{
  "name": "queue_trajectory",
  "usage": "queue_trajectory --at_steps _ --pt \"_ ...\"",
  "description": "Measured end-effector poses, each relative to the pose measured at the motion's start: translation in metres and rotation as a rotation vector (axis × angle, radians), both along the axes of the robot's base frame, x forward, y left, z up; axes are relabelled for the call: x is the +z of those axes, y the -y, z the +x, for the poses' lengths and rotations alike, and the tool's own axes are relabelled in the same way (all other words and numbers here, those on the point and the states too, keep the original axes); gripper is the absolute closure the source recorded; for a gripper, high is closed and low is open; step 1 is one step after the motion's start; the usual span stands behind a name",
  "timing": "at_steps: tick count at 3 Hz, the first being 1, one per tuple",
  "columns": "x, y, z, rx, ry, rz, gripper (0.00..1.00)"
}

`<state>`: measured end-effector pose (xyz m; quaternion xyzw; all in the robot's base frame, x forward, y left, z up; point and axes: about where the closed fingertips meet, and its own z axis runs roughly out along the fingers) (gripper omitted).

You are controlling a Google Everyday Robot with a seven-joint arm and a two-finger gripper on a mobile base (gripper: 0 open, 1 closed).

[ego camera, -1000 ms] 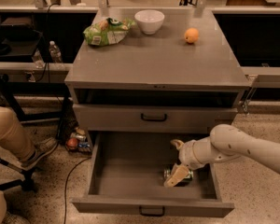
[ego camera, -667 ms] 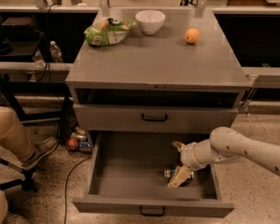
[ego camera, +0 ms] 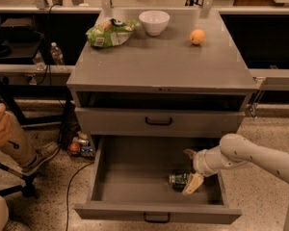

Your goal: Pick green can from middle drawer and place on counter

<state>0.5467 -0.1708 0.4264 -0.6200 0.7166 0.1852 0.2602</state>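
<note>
We count one green can [ego camera: 179,180], one round white bowl [ego camera: 154,21], one orange [ego camera: 197,36] and one crinkly green bag [ego camera: 111,32]. The last three sit on the flat, matte-grey counter [ego camera: 164,66]. The can lies in the open middle drawer [ego camera: 130,177], right of centre. The gripper [ego camera: 191,169] hangs inside the drawer with its fingers spread wide. The lower finger is right beside the can, and the gripper grips nothing.

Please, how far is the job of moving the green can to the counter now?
Done: the middle drawer is pulled open. In hand: the gripper is down inside the drawer beside the green can, fingers open, nothing grasped yet. Left: close on the can, lift it out, set it on the counter.
</note>
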Motion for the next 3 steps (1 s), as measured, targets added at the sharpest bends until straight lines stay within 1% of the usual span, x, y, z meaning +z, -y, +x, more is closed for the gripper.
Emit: queue_trajectory --at_steps 1,2,3 --pt "-0.026 0.018 0.002 0.006 -0.01 -0.043 0.0" --pt "-0.047 0.034 -0.009 -0.018 -0.045 -0.06 0.0" --pt "-0.06 0.039 -0.017 -0.027 -0.079 -0.054 0.0"
